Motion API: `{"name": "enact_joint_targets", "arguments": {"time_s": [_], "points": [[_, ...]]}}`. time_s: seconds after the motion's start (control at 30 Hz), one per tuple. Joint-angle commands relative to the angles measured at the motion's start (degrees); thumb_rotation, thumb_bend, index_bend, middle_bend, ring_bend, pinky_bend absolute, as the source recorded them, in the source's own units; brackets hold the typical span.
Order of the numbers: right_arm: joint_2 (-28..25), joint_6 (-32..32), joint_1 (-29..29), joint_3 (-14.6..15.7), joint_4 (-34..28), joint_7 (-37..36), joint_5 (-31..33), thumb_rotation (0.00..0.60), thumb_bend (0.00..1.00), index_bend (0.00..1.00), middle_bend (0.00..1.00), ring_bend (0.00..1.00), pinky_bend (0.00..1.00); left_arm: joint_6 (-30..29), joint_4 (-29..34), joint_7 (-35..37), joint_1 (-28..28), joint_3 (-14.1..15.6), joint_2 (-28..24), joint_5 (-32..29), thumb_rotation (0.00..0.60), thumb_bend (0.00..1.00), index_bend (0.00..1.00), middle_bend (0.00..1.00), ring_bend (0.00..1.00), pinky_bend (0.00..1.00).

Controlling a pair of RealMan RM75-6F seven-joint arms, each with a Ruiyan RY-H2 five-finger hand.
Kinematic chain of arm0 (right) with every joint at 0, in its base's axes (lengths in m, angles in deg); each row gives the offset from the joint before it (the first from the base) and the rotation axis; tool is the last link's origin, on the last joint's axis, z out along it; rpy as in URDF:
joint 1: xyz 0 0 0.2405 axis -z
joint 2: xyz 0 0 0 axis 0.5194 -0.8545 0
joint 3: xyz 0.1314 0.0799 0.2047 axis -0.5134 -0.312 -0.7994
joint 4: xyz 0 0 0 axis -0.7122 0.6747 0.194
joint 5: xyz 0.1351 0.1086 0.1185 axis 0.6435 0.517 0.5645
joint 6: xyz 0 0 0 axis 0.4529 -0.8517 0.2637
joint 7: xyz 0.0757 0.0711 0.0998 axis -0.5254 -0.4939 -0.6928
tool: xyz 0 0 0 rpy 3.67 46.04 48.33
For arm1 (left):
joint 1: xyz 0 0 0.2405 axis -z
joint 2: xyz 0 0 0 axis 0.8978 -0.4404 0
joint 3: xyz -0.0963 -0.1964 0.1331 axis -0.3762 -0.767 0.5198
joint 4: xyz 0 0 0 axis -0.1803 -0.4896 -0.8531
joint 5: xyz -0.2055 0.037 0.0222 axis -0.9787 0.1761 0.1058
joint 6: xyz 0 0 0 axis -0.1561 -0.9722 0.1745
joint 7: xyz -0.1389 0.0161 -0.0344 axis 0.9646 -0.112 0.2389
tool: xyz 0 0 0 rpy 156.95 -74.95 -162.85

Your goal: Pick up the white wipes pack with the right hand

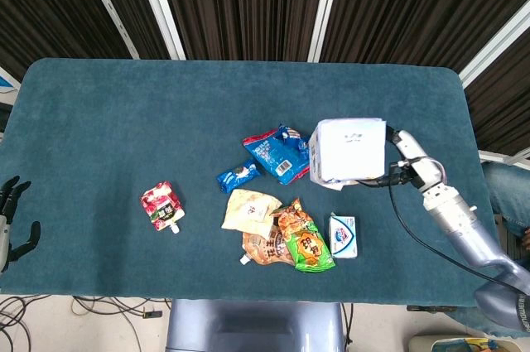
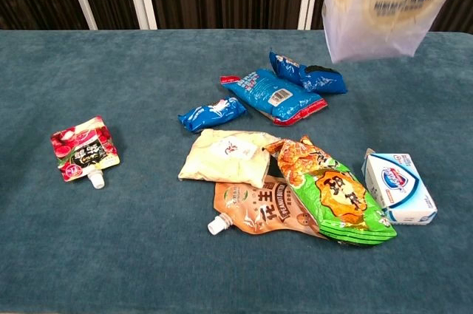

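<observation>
White, the wipes pack (image 1: 349, 150) hangs clear above the teal table (image 1: 124, 112), gripped by the right hand (image 1: 408, 161) from the right side. Below it lie blue snack packets (image 2: 275, 92). Beside those, a soap box (image 2: 399, 186). The left hand (image 1: 12, 219) rests open off the table's left edge.

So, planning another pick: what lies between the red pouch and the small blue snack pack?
Only bare teal table; the chest view shows red pouch and small blue snack pack apart.

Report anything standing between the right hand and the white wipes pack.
Nothing visible does. The right hand already holds the white wipes pack, lifted clear above the snack packets on the table.
</observation>
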Motion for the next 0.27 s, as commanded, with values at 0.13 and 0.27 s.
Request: {"name": "enact_joint_targets", "arguments": {"time_s": [0.13,0.27], "points": [[-4.23,-3.42,1.66,-0.89,-1.83,-15.9,-3.39,0.6,0.44,0.56,0.47,0.42,0.19,0.06,-0.02,0.09,0.02,-0.01,-0.01,-0.01,0.6,0.46,0.12,0.04,0.12,0.07],[-5.34,-4.45,2.04,-0.6,-2.05,-21.28,-4.73,0.6,0.44,0.56,0.47,0.42,0.19,0.07,0.05,0.0,0.04,0.0,0.0,0.05,0.6,0.46,0.12,0.04,0.12,0.07]]}}
